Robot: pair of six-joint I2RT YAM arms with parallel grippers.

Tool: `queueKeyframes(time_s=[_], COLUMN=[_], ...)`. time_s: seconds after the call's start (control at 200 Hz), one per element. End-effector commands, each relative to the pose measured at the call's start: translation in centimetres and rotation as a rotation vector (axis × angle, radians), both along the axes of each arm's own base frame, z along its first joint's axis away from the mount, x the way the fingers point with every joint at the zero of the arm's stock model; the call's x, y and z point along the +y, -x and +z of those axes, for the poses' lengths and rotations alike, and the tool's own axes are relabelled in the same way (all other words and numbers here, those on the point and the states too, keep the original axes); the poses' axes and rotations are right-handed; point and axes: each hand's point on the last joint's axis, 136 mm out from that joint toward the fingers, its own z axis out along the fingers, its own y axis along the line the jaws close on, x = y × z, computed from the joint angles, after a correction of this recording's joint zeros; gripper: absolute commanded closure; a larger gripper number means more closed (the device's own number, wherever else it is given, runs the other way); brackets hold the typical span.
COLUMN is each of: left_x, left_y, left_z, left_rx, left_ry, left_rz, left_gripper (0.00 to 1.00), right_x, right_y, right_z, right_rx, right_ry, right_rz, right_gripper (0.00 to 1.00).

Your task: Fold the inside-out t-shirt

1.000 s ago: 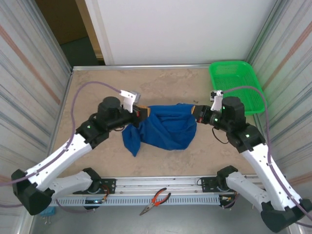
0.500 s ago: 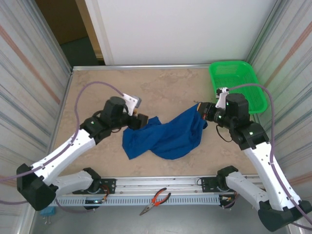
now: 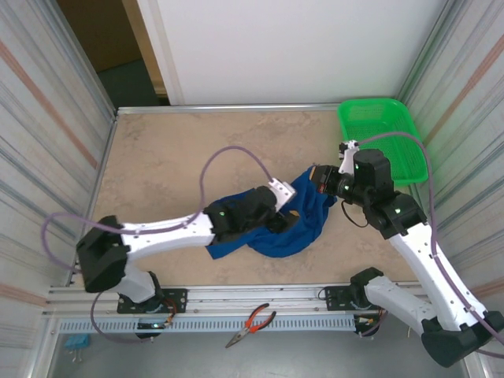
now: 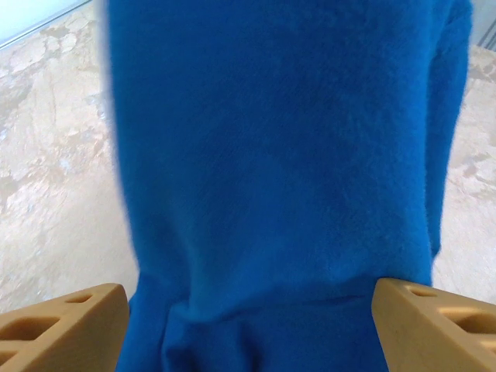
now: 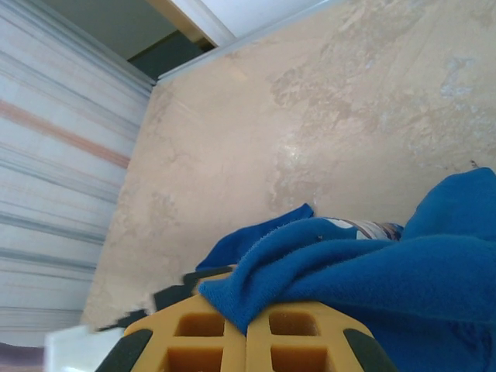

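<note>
**Right gripper pinches shirt; left gripper open around a fold**

The shirt [image 3: 303,227] lies bunched in a loose blue heap on the table [image 3: 173,150], right of centre and toward the near edge. One tail of it trails off to the near left. Its far right corner is lifted off the surface.

The right gripper [image 3: 319,179] holds that raised corner. In the right wrist view its fingers [image 5: 209,341] are pressed together. A fold of the shirt [image 5: 403,271] is caught at the tips of the gripper [image 5: 248,325] and spreads away to the right. Bare table [image 5: 349,101] stretches beyond it.

The left arm reaches low across the table from the left, and the left gripper [image 3: 277,219] sits at the middle of the heap, its fingers uncovered on either side of the cloth. In the left wrist view its two tan fingers [image 4: 66,325] stand wide apart at the lower corners. A broad band of shirt [image 4: 279,170] runs between them and on ahead of the gripper [image 4: 248,291]. The jaws are spread and not clamped on the cloth. Table [image 4: 54,155] shows to the left of the band.

A green basket [image 3: 376,130] sits at the far right corner of the table, well apart from the shirt. Red-handled pliers [image 3: 250,324] lie on the rail in front of the arm bases.
</note>
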Motion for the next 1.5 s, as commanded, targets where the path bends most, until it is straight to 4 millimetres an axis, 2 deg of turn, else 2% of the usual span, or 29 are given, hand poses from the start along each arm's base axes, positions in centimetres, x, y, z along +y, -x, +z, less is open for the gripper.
queueKeyframes(time_s=[0.0,0.16,0.235,0.431,0.521,0.621,0.701,0.812,0.937,1.022,1.107,1.292,1.353,1.403,1.453,1.493], left_x=[-1.7,-2.7,-2.8,-1.3,-0.8,-1.3,-1.6,-0.9,0.3,0.3,-0.5,-3.2,-3.8,-4.1,-4.0,-3.8], left_y=[-2.3,-3.3,-2.9,-0.6,-0.3,-0.7,-1.4,-2.5,-4.0,-4.7,-5.0,-4.4,-4.3,-4.3,-4.3,-4.1], left_z=[3.3,3.5,3.9,5.1,5.4,5.2,4.7,3.7,1.7,0.4,-0.8,-2.7,-3.1,-3.0,-2.2,-1.1], left_rx=[-0.104,-0.105,-0.101,-0.126,-0.139,-0.149,-0.137,-0.115,-0.056,-0.026,0.011,0.101,0.134,0.169,0.206,0.241], left_ry=[0.103,0.146,0.187,0.254,0.264,0.248,0.232,0.236,0.238,0.226,0.219,0.233,0.247,0.277,0.328,0.384], left_rz=[0.071,0.105,0.109,0.153,0.177,0.182,0.194,0.241,0.282,0.272,0.236,0.117,0.084,0.038,-0.012,-0.067], left_gripper=[0.17,0.17,0.17,0.16,0.16,0.16,0.16,0.17,0.21,0.22,0.20,0.18,0.23,0.35,0.56,0.72], right_x=[0.4,0.9,0.9,0.8,1.2,1.4,1.5,1.3,1.3,1.5,1.7,2.3,2.3,2.1,1.5,1.3], right_y=[-0.4,-0.3,-0.4,-0.7,-0.9,-0.9,-0.9,-0.8,-0.8,-0.8,-1.0,-1.8,-2.1,-2.5,-2.9,-3.9], right_z=[1.1,1.1,1.2,1.3,1.4,1.7,1.9,1.9,2.0,2.3,2.3,2.1,2.2,2.1,2.1,1.0], right_rx=[-0.034,-0.038,-0.040,-0.044,-0.042,-0.048,-0.050,-0.054,-0.056,-0.059,-0.057,-0.051,-0.052,-0.050,-0.052,-0.021], right_ry=[-0.021,-0.024,-0.019,-0.008,-0.009,-0.017,-0.019,-0.015,-0.019,-0.032,-0.037,-0.052,-0.055,-0.057,-0.057,-0.046], right_rz=[-0.013,-0.002,-0.005,-0.011,0.000,0.005,0.008,0.001,0.003,0.007,0.010,0.007,0.002,-0.010,-0.030,-0.048], right_gripper=[1.00,1.00,1.00,1.00,1.00,1.00,1.00,1.00,1.00,1.00,1.00,1.00,1.00,1.00,1.00,1.00])
